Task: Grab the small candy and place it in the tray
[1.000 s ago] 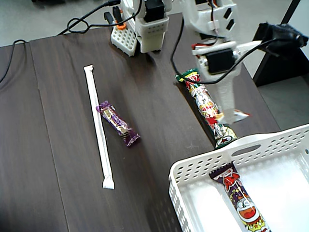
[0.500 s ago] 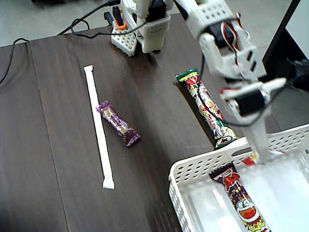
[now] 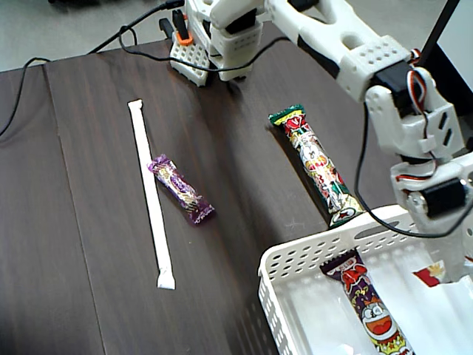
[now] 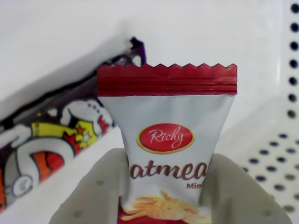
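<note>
The small candy [image 4: 167,140] is pinched between the fingers of the gripper [image 4: 163,196], suspended over the floor of the tray [image 3: 295,255]. Half a second ago it was at the tray's far rim; the arm has since carried it inward, beside the snack stick [image 3: 367,303] lying inside.

Bright, even light; glare in tray [image 3: 310,255]; wrist view soft.

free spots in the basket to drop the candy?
White perforated basket: bare floor between its left wall and the purple cartoon-printed snack stick. Right of the stick, the gripper holds the red-ended white candy over open floor.
</note>
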